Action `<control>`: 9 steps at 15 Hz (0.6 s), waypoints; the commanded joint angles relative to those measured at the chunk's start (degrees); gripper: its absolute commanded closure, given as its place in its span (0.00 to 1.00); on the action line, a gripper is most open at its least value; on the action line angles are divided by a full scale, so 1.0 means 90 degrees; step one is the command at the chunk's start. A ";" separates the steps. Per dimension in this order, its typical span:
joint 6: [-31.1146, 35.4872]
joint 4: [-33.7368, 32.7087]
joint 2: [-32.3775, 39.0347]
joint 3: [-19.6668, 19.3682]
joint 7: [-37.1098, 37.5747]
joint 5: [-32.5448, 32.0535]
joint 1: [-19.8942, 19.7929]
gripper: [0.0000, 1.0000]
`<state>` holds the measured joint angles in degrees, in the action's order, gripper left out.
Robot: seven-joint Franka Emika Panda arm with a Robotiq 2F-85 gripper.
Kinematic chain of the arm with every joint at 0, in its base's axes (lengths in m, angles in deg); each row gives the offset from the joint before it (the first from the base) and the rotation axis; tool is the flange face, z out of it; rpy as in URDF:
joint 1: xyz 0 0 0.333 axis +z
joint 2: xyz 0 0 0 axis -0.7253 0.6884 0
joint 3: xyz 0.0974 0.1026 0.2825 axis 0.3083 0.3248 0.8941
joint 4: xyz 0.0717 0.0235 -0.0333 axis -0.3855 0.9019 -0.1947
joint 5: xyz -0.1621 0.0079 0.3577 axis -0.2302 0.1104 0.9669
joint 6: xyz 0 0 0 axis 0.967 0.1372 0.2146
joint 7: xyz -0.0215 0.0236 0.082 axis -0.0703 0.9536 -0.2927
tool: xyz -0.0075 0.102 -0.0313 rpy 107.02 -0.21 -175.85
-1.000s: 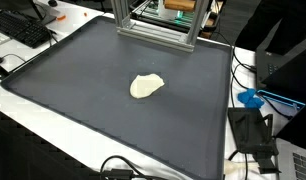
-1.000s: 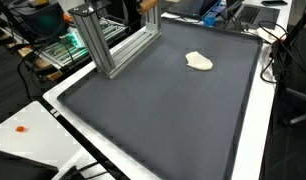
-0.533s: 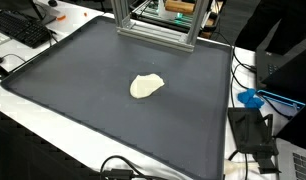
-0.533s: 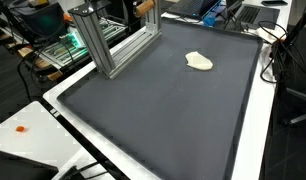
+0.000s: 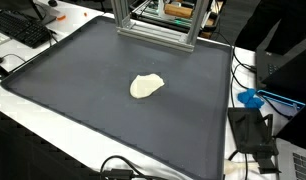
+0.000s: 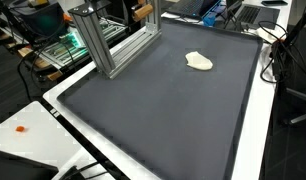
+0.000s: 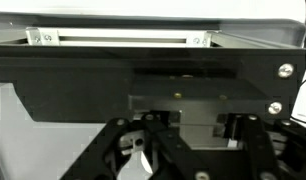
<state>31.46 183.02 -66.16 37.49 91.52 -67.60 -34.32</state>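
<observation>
A pale cream, flattish lump (image 5: pixel 146 87) lies alone near the middle of a dark grey mat (image 5: pixel 83 70); it also shows toward the far side of the mat (image 6: pixel 163 120) as the same lump (image 6: pixel 199 62). Neither the arm nor the gripper appears in the exterior views. In the wrist view the gripper (image 7: pixel 190 142) comes in from the bottom, its black linkages standing apart, with a gap between them. It sits close in front of a black panel (image 7: pixel 143 75) and an aluminium rail (image 7: pixel 118 38). I cannot make out anything between the fingers.
An aluminium frame (image 5: pixel 153 28) stands at the mat's far edge, seen also as the frame (image 6: pixel 108 45). A keyboard (image 5: pixel 23 28), a blue object (image 5: pixel 251 98), a black device (image 5: pixel 251 130) and cables (image 5: pixel 118 168) lie around the mat on the white table.
</observation>
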 commanded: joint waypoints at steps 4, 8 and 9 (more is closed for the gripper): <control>0.0230 0.0377 -0.0376 0.0152 0.0337 0.0170 -0.0081 0.66; 0.0239 0.0415 -0.0405 0.0142 0.0291 0.0199 -0.0040 0.66; 0.0230 0.0416 -0.0408 0.0146 0.0272 0.0183 -0.0039 0.66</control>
<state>32.75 184.90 -67.47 38.12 94.03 -67.54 -34.40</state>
